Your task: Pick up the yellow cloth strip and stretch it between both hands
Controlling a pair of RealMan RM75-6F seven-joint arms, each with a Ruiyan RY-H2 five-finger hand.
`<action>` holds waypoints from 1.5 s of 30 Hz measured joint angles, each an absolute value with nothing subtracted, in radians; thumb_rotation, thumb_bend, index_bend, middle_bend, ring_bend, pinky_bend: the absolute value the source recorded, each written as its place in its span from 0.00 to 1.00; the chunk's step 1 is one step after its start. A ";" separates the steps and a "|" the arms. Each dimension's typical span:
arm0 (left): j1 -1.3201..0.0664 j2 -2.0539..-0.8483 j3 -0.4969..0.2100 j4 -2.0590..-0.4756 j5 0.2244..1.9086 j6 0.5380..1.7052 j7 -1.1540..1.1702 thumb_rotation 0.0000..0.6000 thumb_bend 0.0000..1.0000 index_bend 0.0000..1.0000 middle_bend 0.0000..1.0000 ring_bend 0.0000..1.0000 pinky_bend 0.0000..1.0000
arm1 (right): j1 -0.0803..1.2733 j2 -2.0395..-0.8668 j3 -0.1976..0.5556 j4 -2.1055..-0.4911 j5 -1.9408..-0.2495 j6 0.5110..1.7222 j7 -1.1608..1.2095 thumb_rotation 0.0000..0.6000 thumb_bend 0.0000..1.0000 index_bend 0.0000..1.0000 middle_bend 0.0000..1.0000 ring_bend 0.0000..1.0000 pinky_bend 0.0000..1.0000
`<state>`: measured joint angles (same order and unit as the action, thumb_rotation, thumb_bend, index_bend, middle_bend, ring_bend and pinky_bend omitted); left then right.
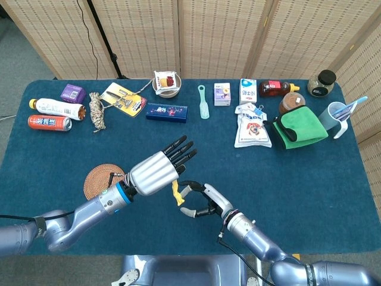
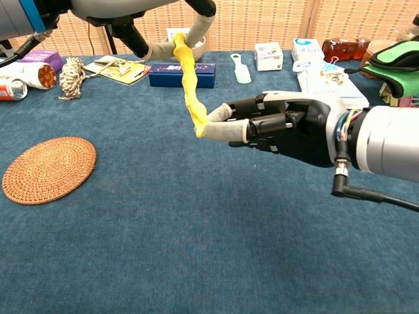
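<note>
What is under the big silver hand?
Under the left hand the yellow cloth strip dangles, pinched at its top end. The right hand has its fingertips at the strip's bottom end. Beside it, the round woven mat is partly covered by the arm.

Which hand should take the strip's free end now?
The right hand. Its fingertips are already at the hanging lower end of the strip, while the left hand pinches the top end.

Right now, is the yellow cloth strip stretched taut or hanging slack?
Hanging slack. The yellow cloth strip dangles twisted from the left hand, clear of the table; the right hand's fingertips are only at its lower end.
</note>
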<state>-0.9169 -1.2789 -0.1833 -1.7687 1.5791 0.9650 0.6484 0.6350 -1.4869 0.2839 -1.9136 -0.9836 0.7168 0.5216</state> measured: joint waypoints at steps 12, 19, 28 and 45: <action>-0.925 -1.287 -0.177 -1.773 1.565 0.961 0.660 1.00 0.59 0.70 0.14 0.02 0.00 | 0.649 -1.509 0.286 -1.900 -0.952 0.722 0.501 1.00 0.41 0.48 0.19 0.02 0.00; -0.925 -1.283 -0.170 -1.772 1.564 0.961 0.661 1.00 0.59 0.70 0.14 0.02 0.00 | 0.650 -1.510 0.285 -1.899 -0.948 0.717 0.499 1.00 0.41 0.48 0.19 0.02 0.00; -0.924 -1.282 -0.162 -1.769 1.561 0.960 0.657 1.00 0.59 0.70 0.14 0.02 0.00 | 0.652 -1.511 0.285 -1.895 -0.946 0.707 0.497 1.00 0.45 0.52 0.21 0.03 0.00; -0.923 -1.283 -0.154 -1.776 1.557 0.965 0.659 1.00 0.59 0.70 0.14 0.02 0.00 | 0.655 -1.517 0.281 -1.893 -0.929 0.712 0.479 1.00 0.62 0.60 0.29 0.10 0.00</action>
